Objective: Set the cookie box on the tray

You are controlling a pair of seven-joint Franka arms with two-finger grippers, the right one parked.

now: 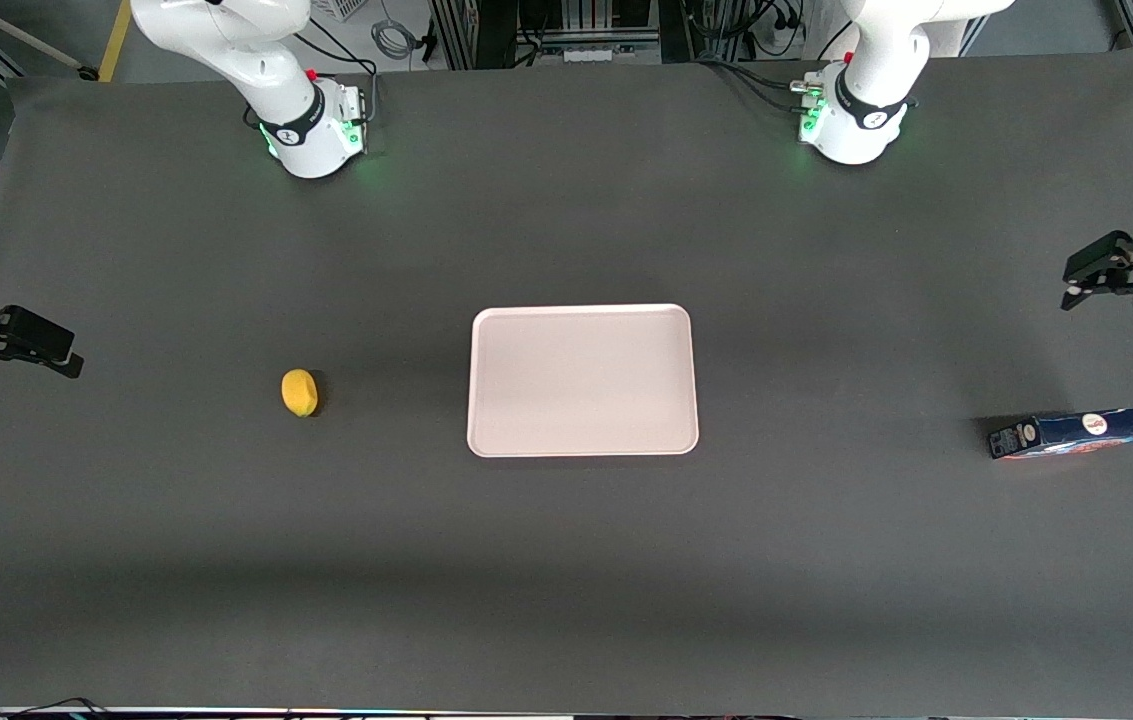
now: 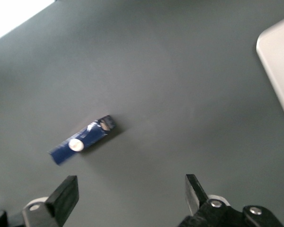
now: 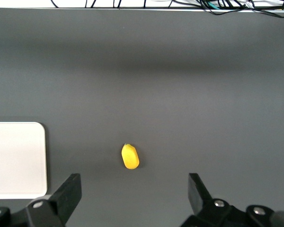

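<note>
Up in the air at the working arm's end of the table hangs the gripper [image 2: 131, 191], with its two black fingers [image 2: 65, 196] spread wide apart and nothing between them. It touches nothing.

Down on the table [image 1: 566, 580] lies the cookie box [image 1: 1069, 433]. It is long, thin and dark blue, with a little white round mark on it and some red print. It lies flat on its long side, all by itself, near the working arm's end of the table. It is a bit nearer to the front camera than the gripper is.

The tray [image 1: 583, 380] sits in the middle of the table. It is pale pink, flat, with round corners and a low rim. Nothing lies on it. The cookie box is well apart from the tray.

A small yellow lump [image 1: 300, 392] lies on the table toward the parked arm's end, also well apart from the tray.

The table is covered with a dark grey cloth, smooth and plain. At the edge farthest from the front camera stand the white arm bases [image 1: 851, 125] with small green lights, and past them are black cables [image 1: 396, 40] and metal frames [image 1: 566, 25].
</note>
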